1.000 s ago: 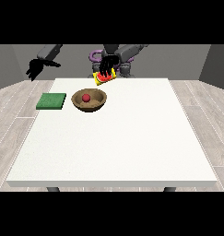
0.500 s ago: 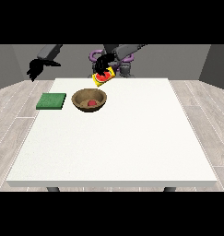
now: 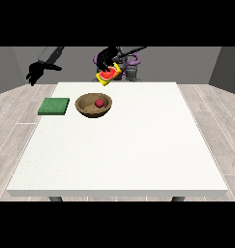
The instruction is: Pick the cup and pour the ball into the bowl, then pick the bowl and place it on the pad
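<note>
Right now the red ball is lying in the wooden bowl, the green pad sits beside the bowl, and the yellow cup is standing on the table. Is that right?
Not quite. The front view shows the yellow cup held tilted above the table by the hand at the view's right, not standing on it. The rest holds: the red ball lies in the wooden bowl, and the green pad sits beside it.
</note>
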Robot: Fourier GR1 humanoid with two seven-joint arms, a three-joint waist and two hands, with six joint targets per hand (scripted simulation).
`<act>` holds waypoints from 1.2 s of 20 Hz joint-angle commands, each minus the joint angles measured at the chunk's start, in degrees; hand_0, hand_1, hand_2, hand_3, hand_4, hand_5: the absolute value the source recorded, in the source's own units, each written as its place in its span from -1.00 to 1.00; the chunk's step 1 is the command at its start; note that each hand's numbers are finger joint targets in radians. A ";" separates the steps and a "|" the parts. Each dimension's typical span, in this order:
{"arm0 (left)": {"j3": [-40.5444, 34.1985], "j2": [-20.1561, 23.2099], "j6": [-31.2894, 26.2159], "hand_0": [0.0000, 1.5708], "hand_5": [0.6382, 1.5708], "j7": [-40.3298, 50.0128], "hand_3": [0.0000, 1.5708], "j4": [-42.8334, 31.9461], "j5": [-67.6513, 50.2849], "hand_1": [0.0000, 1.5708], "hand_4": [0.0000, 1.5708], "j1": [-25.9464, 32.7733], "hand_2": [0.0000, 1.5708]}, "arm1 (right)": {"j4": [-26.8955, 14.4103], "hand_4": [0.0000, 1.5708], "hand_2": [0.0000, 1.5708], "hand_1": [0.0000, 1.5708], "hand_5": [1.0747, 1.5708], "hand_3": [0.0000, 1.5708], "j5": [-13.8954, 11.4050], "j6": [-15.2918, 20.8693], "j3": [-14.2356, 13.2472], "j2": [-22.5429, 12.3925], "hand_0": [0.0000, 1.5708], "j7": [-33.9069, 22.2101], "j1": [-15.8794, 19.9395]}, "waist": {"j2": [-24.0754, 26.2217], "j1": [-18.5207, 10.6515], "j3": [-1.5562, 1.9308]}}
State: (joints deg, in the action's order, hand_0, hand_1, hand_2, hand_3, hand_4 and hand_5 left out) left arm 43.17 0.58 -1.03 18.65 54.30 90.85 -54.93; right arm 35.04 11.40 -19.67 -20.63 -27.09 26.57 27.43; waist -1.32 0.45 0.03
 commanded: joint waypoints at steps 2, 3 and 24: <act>-2.30 0.74 -0.12 0.93 0.77 -2.54 1.00 1.94 1.70 0.93 0.53 -1.10 1.00 | -1.90 -0.45 -1.00 -1.00 0.94 -1.00 1.22 -1.76 0.05 1.08 -1.00 -2.17 0.54 | -1.86 -1.13 -0.01; -0.53 -0.55 0.02 0.94 0.77 0.31 1.00 4.41 0.66 0.94 0.53 2.46 1.00 | -2.02 -0.41 -1.00 -1.00 0.94 -1.00 0.60 -0.33 0.86 2.91 -1.00 -2.37 1.06 | -1.16 -2.39 -0.01; -41.45 -0.55 16.68 -0.63 0.98 -24.59 -1.00 16.57 -61.44 -0.63 0.06 13.26 -1.00 | 2.41 -0.50 -1.00 -1.00 1.00 -1.00 6.19 3.07 -3.34 3.01 -1.00 -4.77 8.74 | -20.13 -9.64 -0.27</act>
State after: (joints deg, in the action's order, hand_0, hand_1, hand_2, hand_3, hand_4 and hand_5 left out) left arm 6.04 0.46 14.33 -0.57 72.29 39.00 -42.67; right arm 35.23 17.48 -16.59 -25.37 -26.06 23.09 33.87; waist -18.23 -11.69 -0.24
